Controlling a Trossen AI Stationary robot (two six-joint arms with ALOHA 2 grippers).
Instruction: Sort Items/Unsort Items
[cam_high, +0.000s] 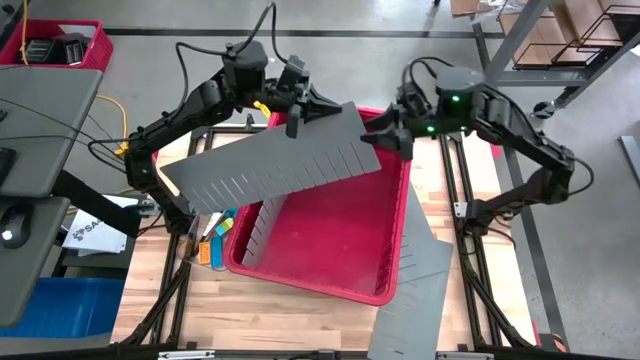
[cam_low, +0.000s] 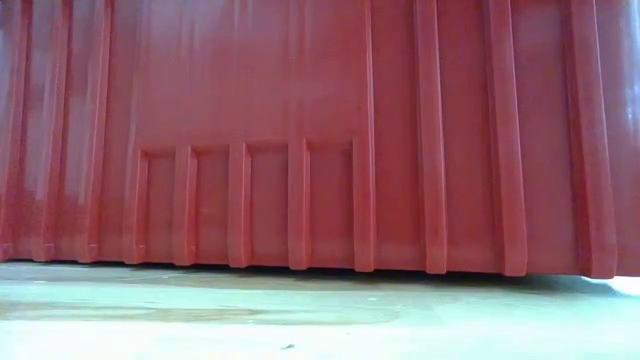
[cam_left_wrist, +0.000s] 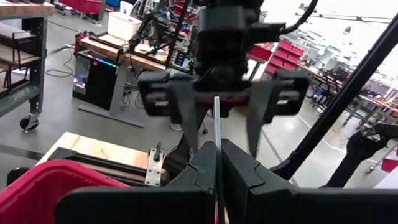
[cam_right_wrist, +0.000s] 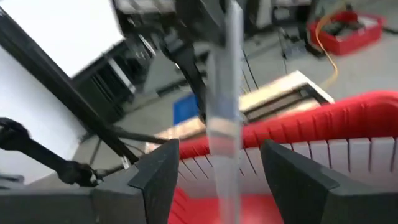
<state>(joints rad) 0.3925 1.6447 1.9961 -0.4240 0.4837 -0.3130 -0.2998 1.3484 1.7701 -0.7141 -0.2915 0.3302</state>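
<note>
Overhead, the left gripper (cam_high: 303, 108) is clamped on the upper edge of a long grey slotted divider panel (cam_high: 290, 165), which hangs tilted across the back of the large red bin (cam_high: 340, 235) from its left side to its right corner. From the left wrist camera the panel shows edge-on as a thin pale line pinched tight between the two dark fingers (cam_left_wrist: 199, 171).

The right gripper (cam_high: 393, 136) sits at the panel's right end, over the bin's back right corner. In the right wrist view its fingers (cam_right_wrist: 158, 174) stand wide apart with the panel's grey edge (cam_right_wrist: 227, 118) between them, not touching either one, so the right gripper holds nothing.

A second grey divider stands inside the bin along its left wall (cam_high: 255, 225), and a third grey panel (cam_high: 415, 275) rests at a slant beside the bin's right side.

The small items (cam_high: 213, 240), orange, blue and yellow pieces, lie in a cluster on the table just left of the bin, partly under the tilted panel's lower corner.

The low view shows only the bin's ribbed red wall (cam_low: 320, 140) close up
</note>
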